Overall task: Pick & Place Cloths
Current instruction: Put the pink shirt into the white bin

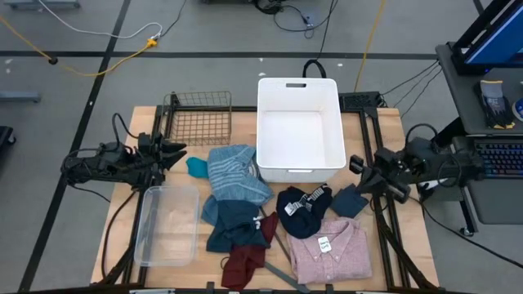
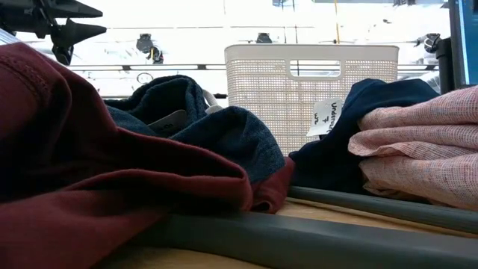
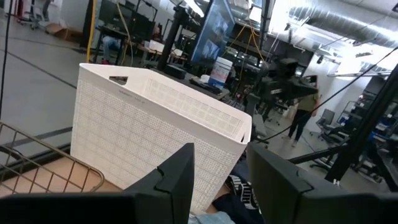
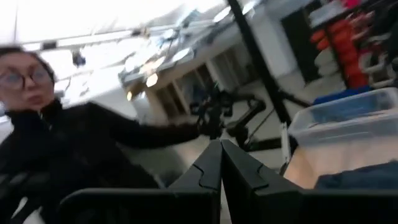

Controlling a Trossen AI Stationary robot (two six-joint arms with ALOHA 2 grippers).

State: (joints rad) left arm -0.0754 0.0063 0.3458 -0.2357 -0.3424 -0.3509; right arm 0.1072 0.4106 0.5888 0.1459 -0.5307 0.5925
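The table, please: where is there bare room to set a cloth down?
The white bin and the clear tub are both empty. Bare wood shows between the wire basket and the tub. The middle is crowded: striped shirt, navy top, maroon garment, pink shirt.

Matt white plastic bin [image 1: 299,131], wire basket [image 1: 198,118], woven pink shirt [image 1: 333,249].
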